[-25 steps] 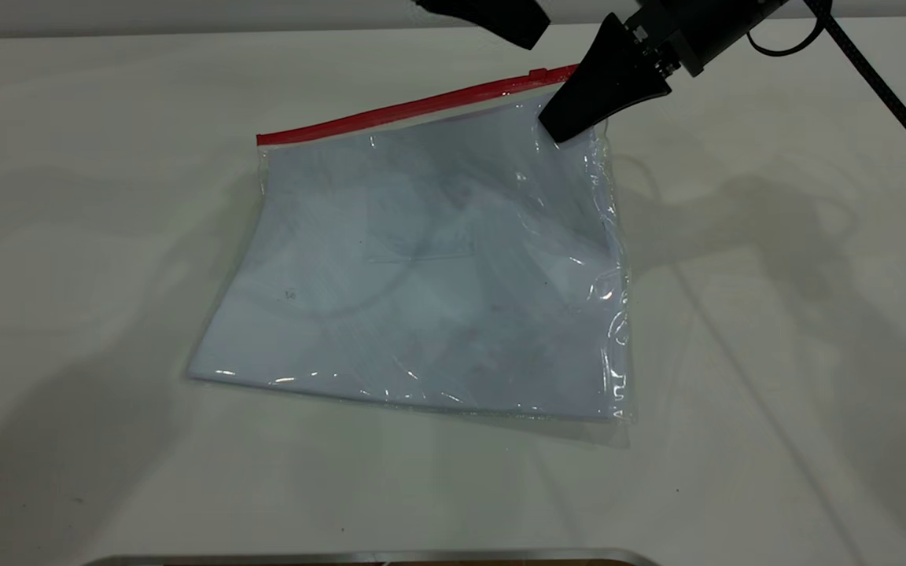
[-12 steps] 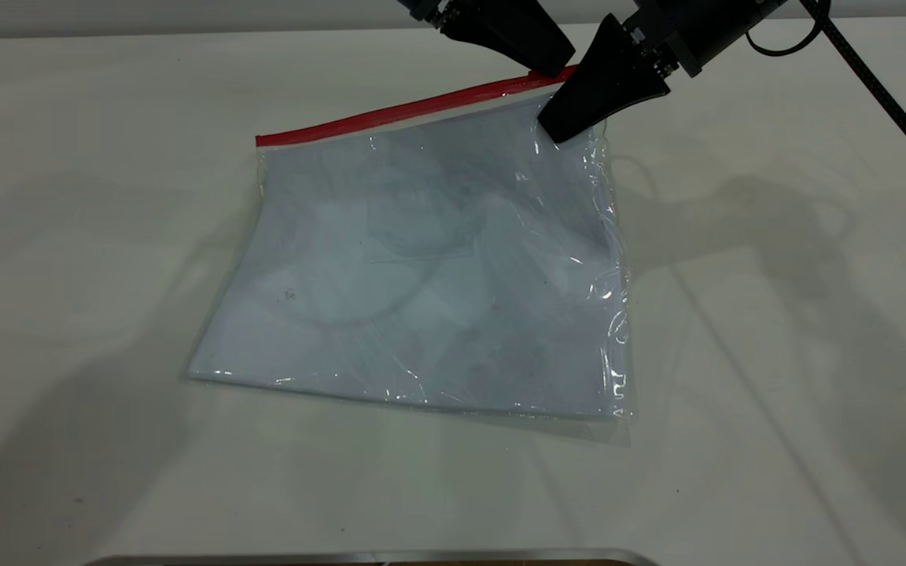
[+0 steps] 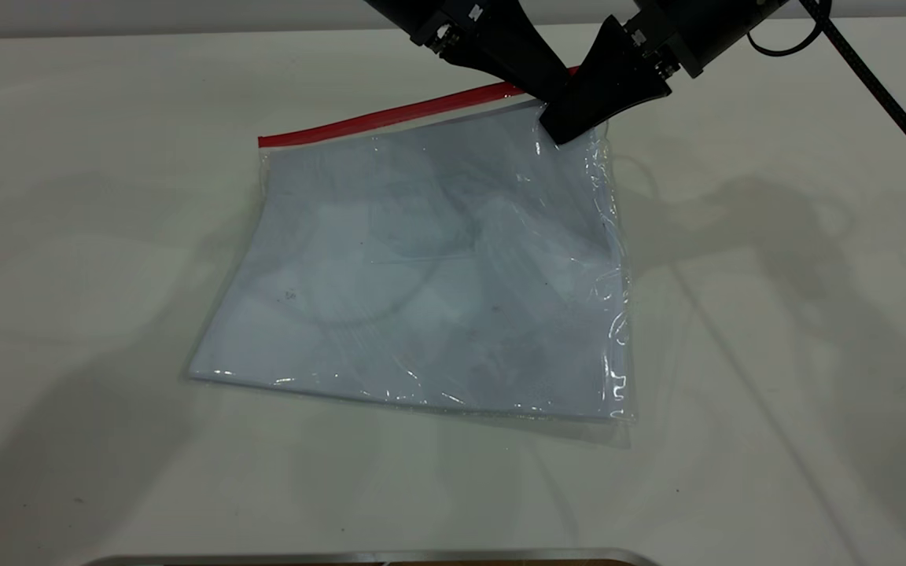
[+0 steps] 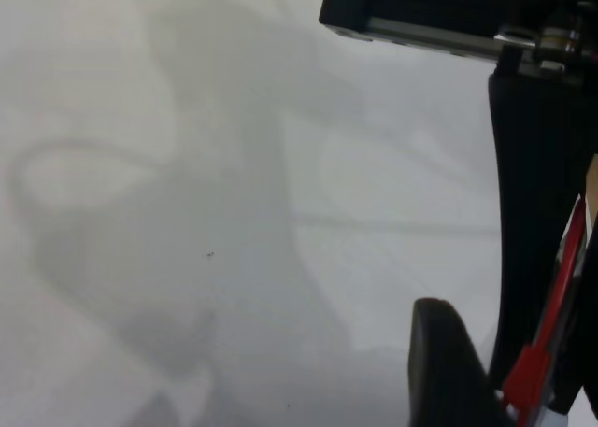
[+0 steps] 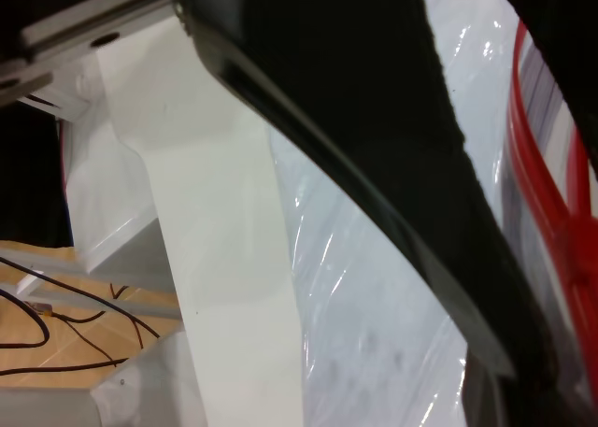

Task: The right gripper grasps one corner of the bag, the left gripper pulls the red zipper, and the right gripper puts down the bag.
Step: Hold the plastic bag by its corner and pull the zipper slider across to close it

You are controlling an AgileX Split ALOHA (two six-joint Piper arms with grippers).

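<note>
Pale matte tabletop [image 3: 68,236], exterior view: carrying the bag, a large flat clear plastic pouch [image 3: 429,267] with white paper inside, held up off the tabletop by its far right corner. Red zipper, a thin red plastic strip [image 3: 390,116], is running along the far long edge. Right gripper, black tapered jaws under a looping black cable [image 3: 559,130], is pinching the corner of the bag [image 3: 579,134] at the right end of the strip, jaws closed on the plastic. Left gripper, black wedge-shaped jaws [image 3: 551,79], is sitting on the strip just beside it; whether it is clamped cannot be told here.

Left wrist view: one black finger [image 4: 528,212] is standing against the red zipper [image 4: 551,324], a second [image 4: 448,366] close by, with bare tabletop [image 4: 187,212] beyond. The slider tab is not clearly identifiable, and the clamp cannot be confirmed.

Right wrist view: its own black finger [image 5: 374,147] is lying over the clear plastic [image 5: 374,334], with the red zipper [image 5: 547,193] alongside.

Risks, as judged:
- Two grippers are working nearly touching; a pull could knock them together.
- Left jaws gripping strip rather than slider would drag the whole pouch.
- A thin pinch on slick plastic could slip, letting the corner go.
</note>
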